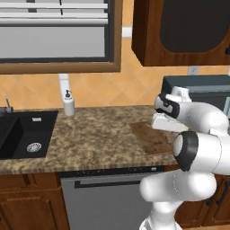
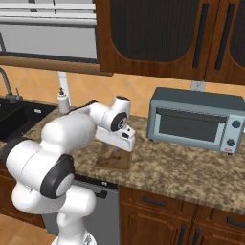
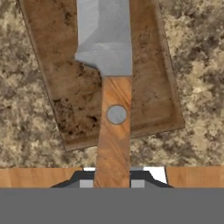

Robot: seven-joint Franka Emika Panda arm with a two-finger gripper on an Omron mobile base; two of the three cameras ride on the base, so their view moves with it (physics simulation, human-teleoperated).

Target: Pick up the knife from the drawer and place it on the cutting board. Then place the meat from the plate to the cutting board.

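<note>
Granite worktop (image 3: 197,87) under it: tool (image 3: 112,183) clamped on knife (image 3: 114,109) handle, blade over cutting board (image 3: 57,87) at frame centre. Lower flat, release once fully over board.

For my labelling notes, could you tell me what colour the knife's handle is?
Light tan wood with a grey rivet, on the knife; the hand view shows it best.

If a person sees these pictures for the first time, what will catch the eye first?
Probably the knife, shown large in the hand view: its wooden handle is clamped in the jaws and its grey blade reaches out over the cutting board. After that, the grey toaster oven on the granite counter, right of the board.
</note>
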